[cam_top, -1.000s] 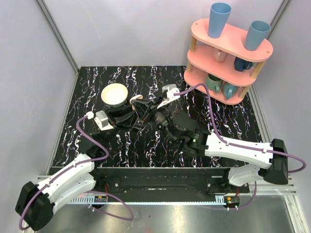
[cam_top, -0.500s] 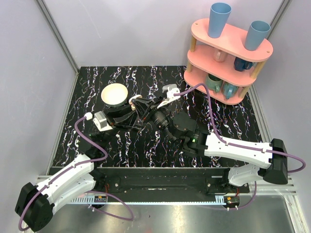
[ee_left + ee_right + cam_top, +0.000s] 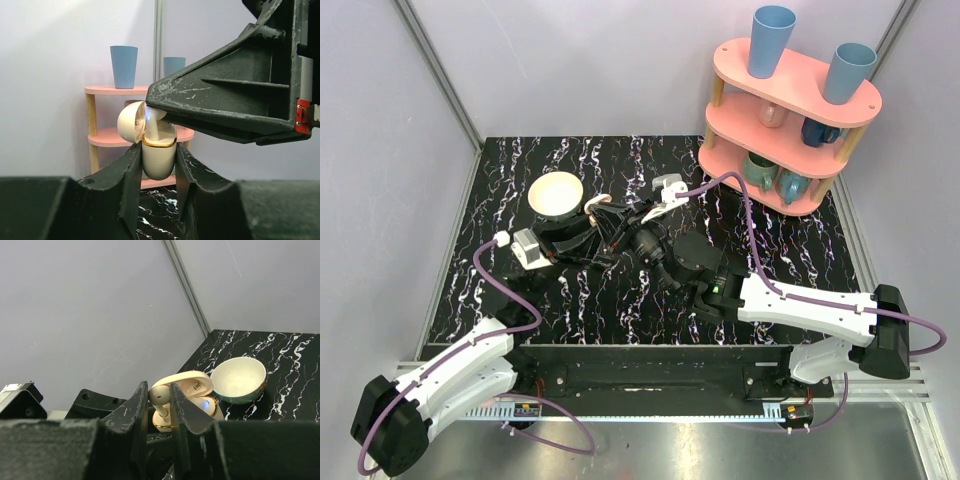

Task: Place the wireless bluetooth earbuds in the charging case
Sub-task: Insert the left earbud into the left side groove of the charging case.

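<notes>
Charging case (image 3: 159,159): off the table, held in the air between the two arms, left of centre (details at item 5).

1. Table (image 3: 620,160): black top w/ white marbling, grey walls on three sides.
2. Shelf (image 3: 798,78): pink, three tiers, far right corner. Two blue cups (image 3: 772,40) upright on the top tier; mugs on the lower tiers.
3. Arms: left arm (image 3: 460,365) reaches in from near left, right arm (image 3: 810,310) from near right. Wrists meet just beside the bowl.
4. Bowl (image 3: 556,194): cream, round, upright on the table, far left. Right wrist view shows it beyond the case, apart from it.
5. Left gripper (image 3: 158,150): clamped on the case body, one finger on each side. Case upright, gold rim at the mouth, lid (image 3: 131,122) hinged back and standing to the left in the left wrist view.
6. Right gripper (image 3: 159,395): pinched on one earbud (image 3: 159,399), fingers touching it on both sides, positioned directly over the case mouth.
7. Earbud: cream-white, head up, stem pointing down. Left wrist view puts the stem's lower end at the gold rim, within the mouth; depth of entry cannot be told. A small blue glow shows inside the case in the right wrist view (source not discernible).
</notes>
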Available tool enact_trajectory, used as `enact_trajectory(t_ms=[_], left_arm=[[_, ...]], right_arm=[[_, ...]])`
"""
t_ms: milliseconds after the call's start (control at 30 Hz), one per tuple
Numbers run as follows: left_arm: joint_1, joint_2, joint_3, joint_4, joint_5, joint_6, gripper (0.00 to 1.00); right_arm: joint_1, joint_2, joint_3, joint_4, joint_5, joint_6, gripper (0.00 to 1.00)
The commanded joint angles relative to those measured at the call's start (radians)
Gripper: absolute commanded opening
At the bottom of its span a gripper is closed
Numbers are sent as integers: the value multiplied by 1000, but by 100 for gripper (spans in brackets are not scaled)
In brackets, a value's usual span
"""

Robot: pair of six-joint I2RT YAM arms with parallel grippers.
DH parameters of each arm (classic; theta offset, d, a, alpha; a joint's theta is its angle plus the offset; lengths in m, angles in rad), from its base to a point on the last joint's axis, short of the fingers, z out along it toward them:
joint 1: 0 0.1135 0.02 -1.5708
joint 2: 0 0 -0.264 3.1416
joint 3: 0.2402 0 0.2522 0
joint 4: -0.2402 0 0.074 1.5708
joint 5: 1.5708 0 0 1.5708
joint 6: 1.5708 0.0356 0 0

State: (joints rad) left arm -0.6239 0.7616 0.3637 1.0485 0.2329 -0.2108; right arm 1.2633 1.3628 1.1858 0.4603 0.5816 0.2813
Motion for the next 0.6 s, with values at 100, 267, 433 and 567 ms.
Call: enact_trajectory(t_ms=[100,267,433,567], left_arm=[[-5,-1,17,122,-40,-2,0],[-7,-11,18,128,-58,1,0],[-5,-22,20,131,-73,8,0],[-5,-27,23,130,-69,8,0]], right_arm=[[7,-4,8,28,12,-4,3],[7,-10,-6,3,11,-11,3],[10,-11,-11,-23,9,-36,3],[10,-8,-3,-40,3,-60,11]])
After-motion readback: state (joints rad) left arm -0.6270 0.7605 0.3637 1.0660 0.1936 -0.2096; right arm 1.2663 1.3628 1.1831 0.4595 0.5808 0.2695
